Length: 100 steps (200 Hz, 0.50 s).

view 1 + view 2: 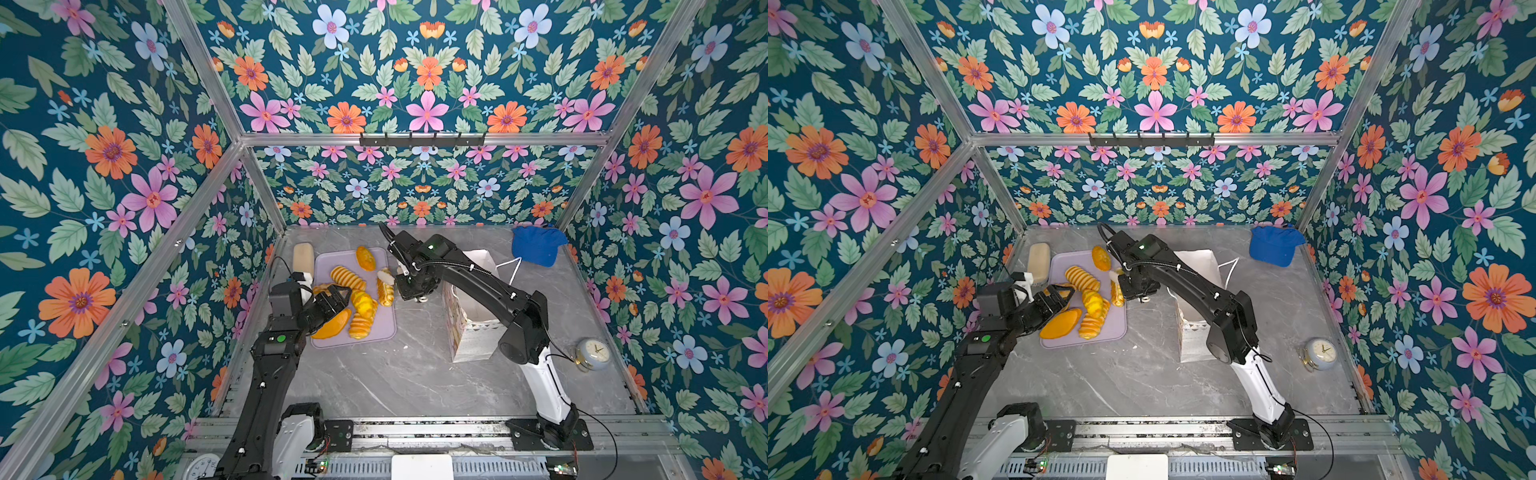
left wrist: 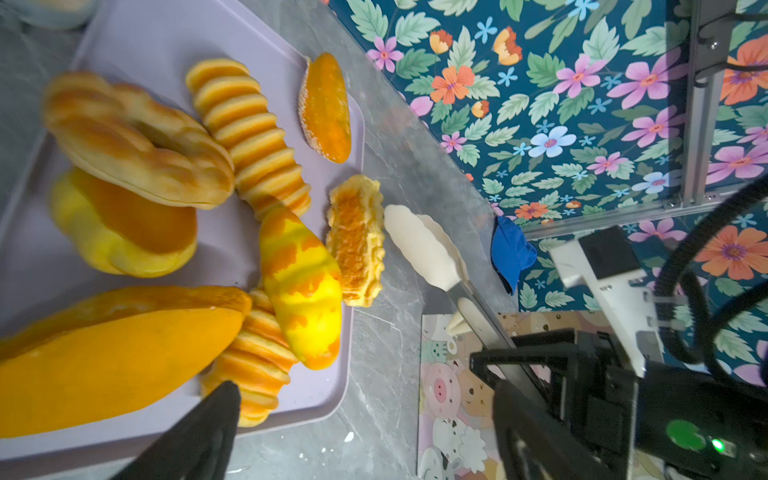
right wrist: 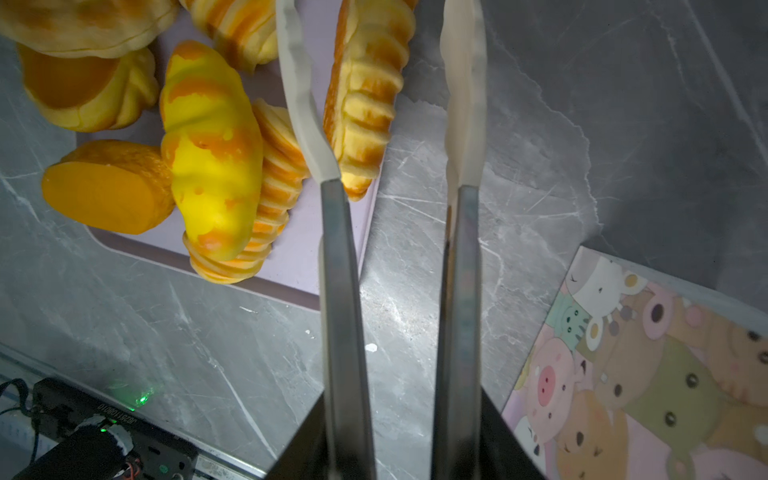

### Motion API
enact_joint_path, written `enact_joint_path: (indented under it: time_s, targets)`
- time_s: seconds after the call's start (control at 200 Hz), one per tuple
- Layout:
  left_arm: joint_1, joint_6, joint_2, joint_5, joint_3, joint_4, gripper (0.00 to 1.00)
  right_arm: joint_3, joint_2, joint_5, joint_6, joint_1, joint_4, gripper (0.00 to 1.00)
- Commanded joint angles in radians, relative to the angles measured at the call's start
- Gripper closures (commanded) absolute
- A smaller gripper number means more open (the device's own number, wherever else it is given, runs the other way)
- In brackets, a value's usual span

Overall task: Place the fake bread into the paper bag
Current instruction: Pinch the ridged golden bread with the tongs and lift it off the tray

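We count eight pieces of the fake bread [image 1: 360, 300] — all on one lilac tray [image 1: 376, 332]. The single paper bag [image 1: 473, 349] stands upright on the desk [image 1: 415, 374], just beside it. The left gripper [image 1: 337, 305] hovers over the tray, jaws wide and empty. The right gripper [image 1: 405, 286] clamps one pair of tongs [image 3: 338, 249] — tips parted around a ridged pastry [image 3: 365, 95].

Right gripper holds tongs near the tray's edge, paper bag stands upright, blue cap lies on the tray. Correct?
One detail is wrong: the blue cap lies on the table in the far right corner, well apart from the lilac tray, as both top views show. The right gripper does hold the tongs near the tray's edge, and the paper bag stands upright.
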Motion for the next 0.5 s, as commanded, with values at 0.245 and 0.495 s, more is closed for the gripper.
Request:
enact_joint_path:
  time_s: [0.245,0.495]
  targets:
    - [-0.081,-0.026,0.03,-0.091,0.012,0.061,0.01,0.006,0.042,-0.04,0.017,-0.009,0.015,0.55]
    - [-0.081,-0.017,0.019,-0.094,0.009,0.045,0.01,0.038,0.087,-0.048,0.018,-0.012,0.01,0.55]
